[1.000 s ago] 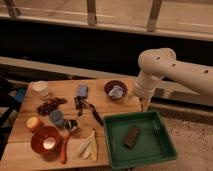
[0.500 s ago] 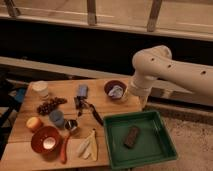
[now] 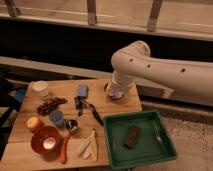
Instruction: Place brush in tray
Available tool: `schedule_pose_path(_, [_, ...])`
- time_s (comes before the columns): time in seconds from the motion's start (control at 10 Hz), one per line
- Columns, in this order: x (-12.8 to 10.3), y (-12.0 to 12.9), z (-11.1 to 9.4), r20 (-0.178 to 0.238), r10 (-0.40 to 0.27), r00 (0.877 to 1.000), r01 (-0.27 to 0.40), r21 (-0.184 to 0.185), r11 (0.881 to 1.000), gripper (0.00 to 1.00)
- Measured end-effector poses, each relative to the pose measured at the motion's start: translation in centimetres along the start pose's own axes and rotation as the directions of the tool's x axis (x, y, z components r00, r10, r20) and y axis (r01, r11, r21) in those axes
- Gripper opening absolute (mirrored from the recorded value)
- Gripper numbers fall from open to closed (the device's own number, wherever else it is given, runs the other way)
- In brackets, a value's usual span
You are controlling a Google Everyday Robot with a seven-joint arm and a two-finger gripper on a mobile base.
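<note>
Brush (image 3: pixel 94 112), slim and black with a bushy head, lay on the wooden table (image 3: pixel 116 107) just left of the shallow green plastic tray (image 3: pixel 146 151), while the claw (image 3: pixel 116 93) hovered spread wide near the table's far edge.

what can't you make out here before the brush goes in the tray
- gripper: at the table's back edge, camera view; its outline merges with the arm's end.
- brush head: blends into the dark utensils beside it.
- thin pale glint on the tray: too small to make out clearly.
</note>
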Motion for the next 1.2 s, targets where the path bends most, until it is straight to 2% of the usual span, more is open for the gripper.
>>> schedule_pose_path(0.4, [0.0, 0.0, 0.0, 0.004, -0.004, 1.000, 0.004, 0.001, 1.000, 0.65])
schedule_pose_path(0.6, [-0.2, 0.8, 0.5, 0.014, -0.038, 0.999, 0.038, 0.004, 0.999, 0.65])
schedule_pose_path(0.9, [-0.8, 4.8, 3.0, -0.004, -0.119, 0.993, 0.119, -0.013, 0.993, 0.65])
schedule_pose_path(1.0, [-0.6, 6.1, 4.8, -0.029, -0.149, 0.988, 0.148, -0.026, 0.989, 0.65])
schedule_pose_path(1.2, [0.0, 6.8, 7.3, -0.070, -0.161, 0.984, 0.158, -0.043, 0.986, 0.65])
